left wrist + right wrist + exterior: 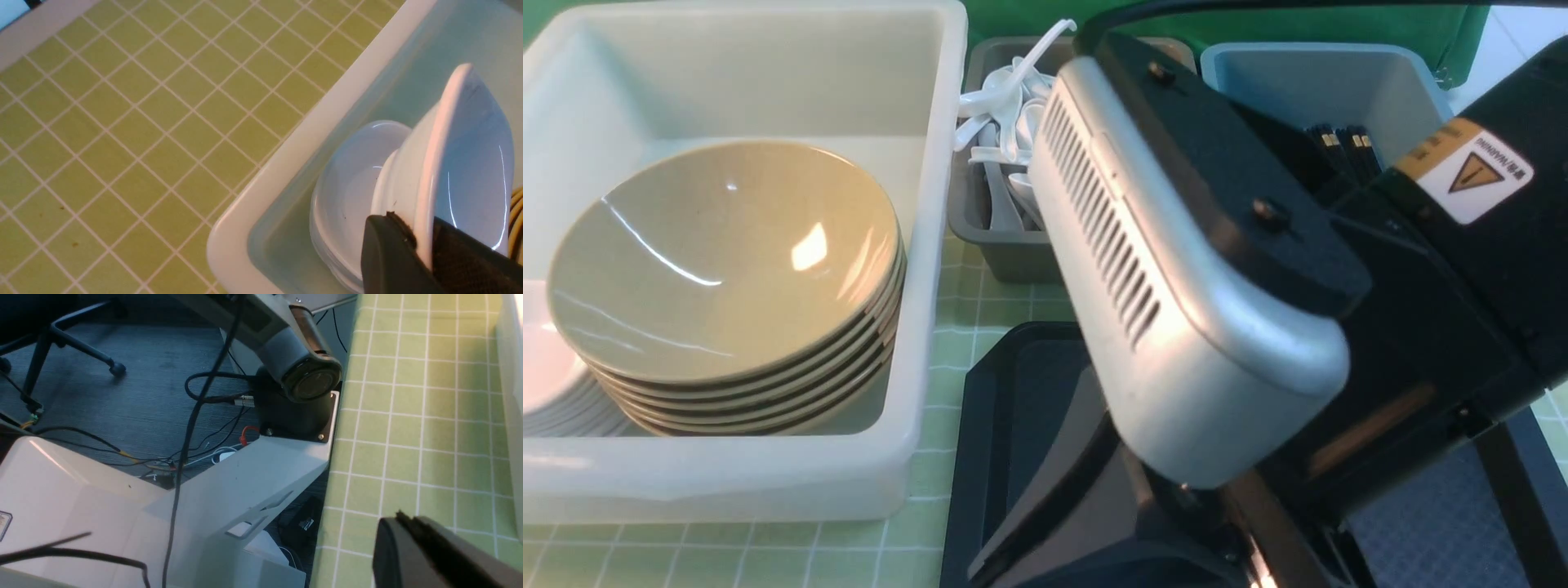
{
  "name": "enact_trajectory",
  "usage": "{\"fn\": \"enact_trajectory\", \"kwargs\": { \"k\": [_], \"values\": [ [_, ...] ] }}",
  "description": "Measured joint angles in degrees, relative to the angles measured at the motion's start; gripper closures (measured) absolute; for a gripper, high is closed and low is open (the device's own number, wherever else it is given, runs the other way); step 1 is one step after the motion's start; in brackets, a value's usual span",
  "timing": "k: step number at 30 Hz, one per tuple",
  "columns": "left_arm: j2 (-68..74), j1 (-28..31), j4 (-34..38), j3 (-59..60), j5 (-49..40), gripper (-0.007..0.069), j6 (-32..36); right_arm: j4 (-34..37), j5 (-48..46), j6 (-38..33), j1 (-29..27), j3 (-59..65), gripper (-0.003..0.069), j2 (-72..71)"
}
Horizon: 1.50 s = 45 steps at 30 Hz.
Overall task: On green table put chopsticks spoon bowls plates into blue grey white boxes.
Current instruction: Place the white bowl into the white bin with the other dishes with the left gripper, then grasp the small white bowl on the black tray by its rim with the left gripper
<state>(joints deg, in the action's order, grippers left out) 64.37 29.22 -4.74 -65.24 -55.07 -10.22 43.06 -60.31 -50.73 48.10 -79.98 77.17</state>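
In the left wrist view my left gripper [423, 228] is shut on the rim of a white bowl [470, 163]. The bowl hangs tilted on edge over a stack of white bowls [351, 183] in a corner of the white box [286, 163]. The front view shows several tan plates [727, 261] stacked in that white box [931, 245], white spoons [1005, 106] in the grey box [1013, 253], and black chopsticks [1347, 147] in the blue box [1339, 73]. My right gripper [408, 522] is shut on nothing, above the green table's edge [343, 457].
My right arm [1192, 269] fills the middle and right of the front view and hides much of the table. A black tray [988, 425] lies under it. The robot's base [294, 412] and cables sit beside the table edge. The left gripper does not show in the front view.
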Motion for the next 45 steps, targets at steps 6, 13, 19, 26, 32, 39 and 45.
{"fn": "enact_trajectory", "kwargs": {
  "k": [6, 13, 19, 26, 32, 39, 45],
  "values": [
    [6.81, 0.0, 0.7, 0.13, 0.42, 0.0607, -3.34, -0.18, 0.0, 0.26, 0.0, 0.0, 0.0632, 0.0],
    [11.72, 0.0, 0.48, 0.13, 0.37, 0.0542, -6.61, -0.25, 0.12, 1.32, 0.0, 0.0, 0.0626, 0.0],
    [12.94, 0.0, 0.54, 0.13, 0.43, 0.037, -8.11, -0.25, 1.27, 1.72, 0.0, 0.0, 0.0617, 0.0],
    [9.23, -0.62, 1.07, 0.05, -0.97, 0.0116, -7.82, -4.78, 1.51, 7.16, -1.87, 0.0, 0.0599, -0.74],
    [-2.37, -14.0, 12.65, 0.03, -2.74, 0.0047, 9.1, -17.12, 1.27, 17.5, -10.28, 1.85, 0.0583, -6.74],
    [-1.63, -38.2, 33.11, 3.89, -6.94, 0.005, 32.88, -18.72, 1.27, 17.9, -17.71, 14.0, 0.0572, -19.72],
    [13.35, -52.68, 33.47, -2.23, -12.84, 0.005, 43.74, -18.93, 1.0, 19.26, -19.0, 20.49, 0.056, -27.15]
  ]
}}
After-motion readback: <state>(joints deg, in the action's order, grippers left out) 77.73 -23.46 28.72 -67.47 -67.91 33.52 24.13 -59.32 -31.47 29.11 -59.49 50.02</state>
